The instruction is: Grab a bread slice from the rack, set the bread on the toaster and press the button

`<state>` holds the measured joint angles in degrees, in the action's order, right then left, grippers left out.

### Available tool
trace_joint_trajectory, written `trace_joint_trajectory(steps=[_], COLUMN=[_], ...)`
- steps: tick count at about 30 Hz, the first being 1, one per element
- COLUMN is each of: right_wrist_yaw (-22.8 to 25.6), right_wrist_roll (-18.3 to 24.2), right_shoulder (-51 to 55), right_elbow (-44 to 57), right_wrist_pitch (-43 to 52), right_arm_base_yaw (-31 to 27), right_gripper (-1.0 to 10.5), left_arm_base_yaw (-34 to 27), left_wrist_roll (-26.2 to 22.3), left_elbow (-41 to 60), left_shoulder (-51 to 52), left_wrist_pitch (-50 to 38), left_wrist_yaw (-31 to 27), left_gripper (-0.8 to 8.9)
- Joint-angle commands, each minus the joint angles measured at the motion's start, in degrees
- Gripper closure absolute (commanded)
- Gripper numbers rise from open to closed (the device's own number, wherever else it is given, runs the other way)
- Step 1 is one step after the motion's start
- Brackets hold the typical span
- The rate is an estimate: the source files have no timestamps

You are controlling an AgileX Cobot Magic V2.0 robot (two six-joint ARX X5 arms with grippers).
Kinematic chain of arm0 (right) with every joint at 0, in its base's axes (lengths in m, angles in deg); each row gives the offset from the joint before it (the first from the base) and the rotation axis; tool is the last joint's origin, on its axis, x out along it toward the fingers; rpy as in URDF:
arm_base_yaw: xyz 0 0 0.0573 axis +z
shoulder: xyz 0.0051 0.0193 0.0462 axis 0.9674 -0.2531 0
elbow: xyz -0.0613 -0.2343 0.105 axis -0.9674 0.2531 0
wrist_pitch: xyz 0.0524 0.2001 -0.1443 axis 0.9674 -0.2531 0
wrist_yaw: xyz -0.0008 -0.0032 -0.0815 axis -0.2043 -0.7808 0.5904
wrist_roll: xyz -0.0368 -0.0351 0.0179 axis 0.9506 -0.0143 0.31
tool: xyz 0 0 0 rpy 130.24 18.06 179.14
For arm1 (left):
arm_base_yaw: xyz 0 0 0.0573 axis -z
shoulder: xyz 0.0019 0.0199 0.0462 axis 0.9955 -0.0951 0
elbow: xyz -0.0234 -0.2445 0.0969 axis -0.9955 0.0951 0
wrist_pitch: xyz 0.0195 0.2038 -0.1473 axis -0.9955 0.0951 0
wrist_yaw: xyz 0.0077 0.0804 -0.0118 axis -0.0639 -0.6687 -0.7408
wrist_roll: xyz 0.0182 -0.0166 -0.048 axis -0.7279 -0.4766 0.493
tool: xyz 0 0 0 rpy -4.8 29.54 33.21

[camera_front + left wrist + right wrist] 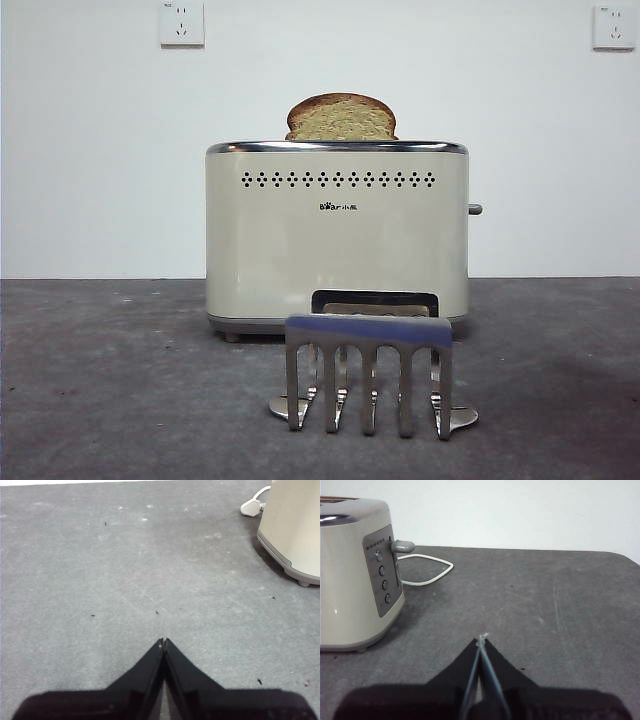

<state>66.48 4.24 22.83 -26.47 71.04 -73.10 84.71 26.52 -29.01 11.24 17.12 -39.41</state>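
Observation:
The slice of bread (pixel 341 118) stands upright in the top of the cream toaster (pixel 337 235), its domed top sticking out above the chrome rim. The steel rack (pixel 368 372) stands empty in front of the toaster. The button (pixel 475 209) juts from the toaster's right end; in the right wrist view it is a grey stub (pixel 403 545) high on the control panel. My left gripper (pixel 164 642) is shut and empty over bare table, away from the toaster (pixel 295 530). My right gripper (pixel 482 639) is shut and empty, away from the toaster (pixel 350 575). Neither arm shows in the front view.
A white power cord (pixel 427 570) loops on the table behind the toaster, with its plug (pixel 251 507) in the left wrist view. Several small round buttons (pixel 383 578) line the grey end panel. Two wall sockets (pixel 181 23) sit on the white wall behind.

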Motion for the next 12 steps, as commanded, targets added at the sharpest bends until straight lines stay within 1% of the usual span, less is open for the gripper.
trace_joint_trajectory(steps=[1,3,5,9,12], right_wrist_yaw=[-0.15,-0.09,0.44,3.5,3.21], right_wrist_roll=[0.26,0.26,-0.37,-0.83,-0.79], right_shoulder=[0.17,0.17,0.17,0.17,0.17], right_elbow=[0.44,0.44,0.44,0.44,0.44], right_wrist_pitch=[-1.53,-4.09,-4.13,-4.31,-4.31], right_arm_base_yaw=[0.04,0.04,-0.02,-0.04,-0.04], right_gripper=[9.5,9.5,9.5,9.5,9.5], left_arm_base_yaw=[0.13,0.13,0.13,0.13,0.13], left_wrist_roll=[0.52,0.52,0.52,0.52,0.52], left_elbow=[0.59,0.59,0.59,0.59,0.59], left_shoulder=[0.02,0.02,0.02,0.02,0.02], left_wrist_pitch=[-0.39,-0.39,-0.39,-0.39,-0.39], left_wrist_yaw=[0.02,0.02,0.02,0.02,0.02], left_gripper=[8.17,8.17,8.17,8.17,8.17])
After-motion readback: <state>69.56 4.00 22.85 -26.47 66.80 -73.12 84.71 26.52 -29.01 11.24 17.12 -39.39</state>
